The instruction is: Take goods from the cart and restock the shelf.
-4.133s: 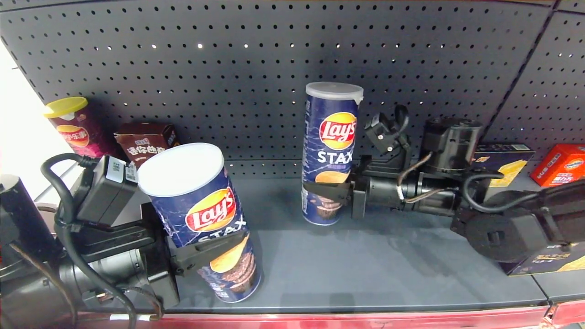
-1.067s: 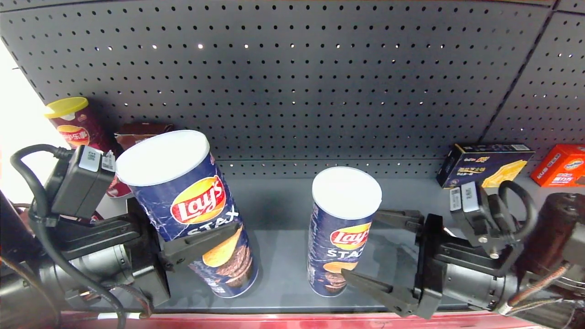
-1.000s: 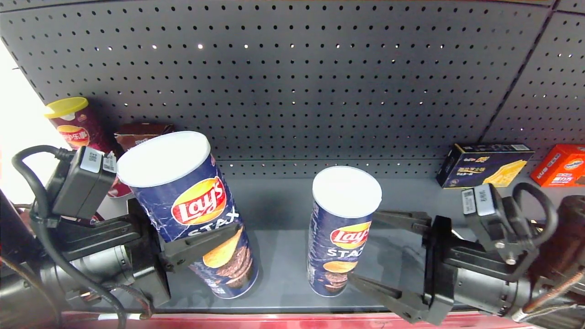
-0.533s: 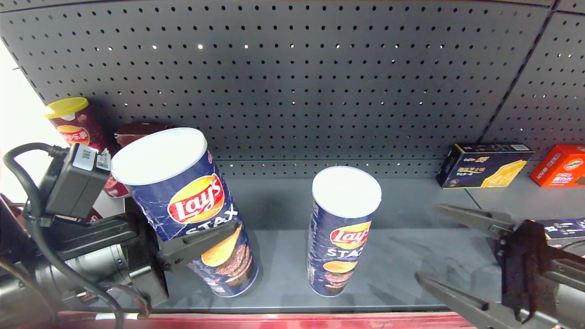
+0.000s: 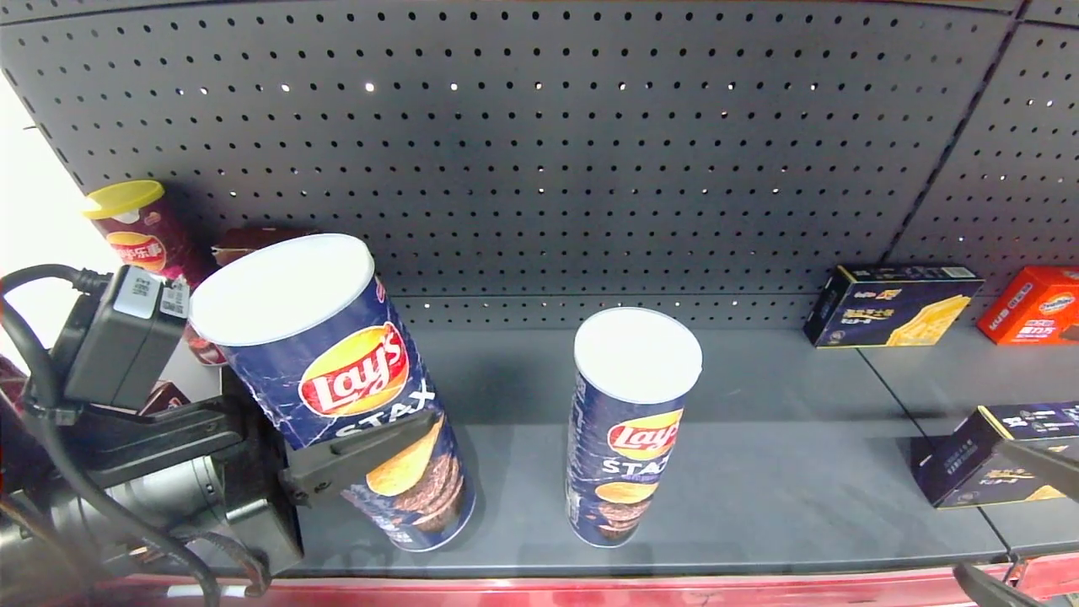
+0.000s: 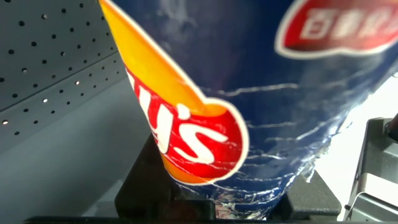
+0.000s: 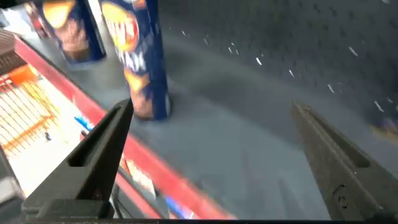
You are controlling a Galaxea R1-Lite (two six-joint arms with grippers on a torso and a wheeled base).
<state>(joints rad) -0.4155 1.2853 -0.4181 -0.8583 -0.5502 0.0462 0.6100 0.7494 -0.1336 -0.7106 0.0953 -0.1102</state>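
A tall blue chips can [image 5: 337,379] leans to the left at the shelf's front left. My left gripper [image 5: 371,447] is shut on its lower half, and in the left wrist view the can [image 6: 249,93] looms close. A second blue chips can [image 5: 632,421] stands upright and free near the front middle of the grey shelf [image 5: 759,480]. My right gripper [image 7: 217,155] is open wide, off to the right of that can [image 7: 146,62] and apart from it. One of its fingers [image 5: 1037,462] pokes in at the head view's right edge.
A maroon can with a yellow lid [image 5: 139,228] and a brown box [image 5: 261,240] stand at the back left. Dark blue boxes [image 5: 893,305] [image 5: 978,459] and an orange box [image 5: 1033,302] lie at the right. Pegboard [image 5: 539,152] closes the back. A red strip [image 5: 590,590] edges the front.
My right gripper, open around the middle can a second ago, has drawn back to the right and almost left the head view. The left gripper's can has shifted slightly left.
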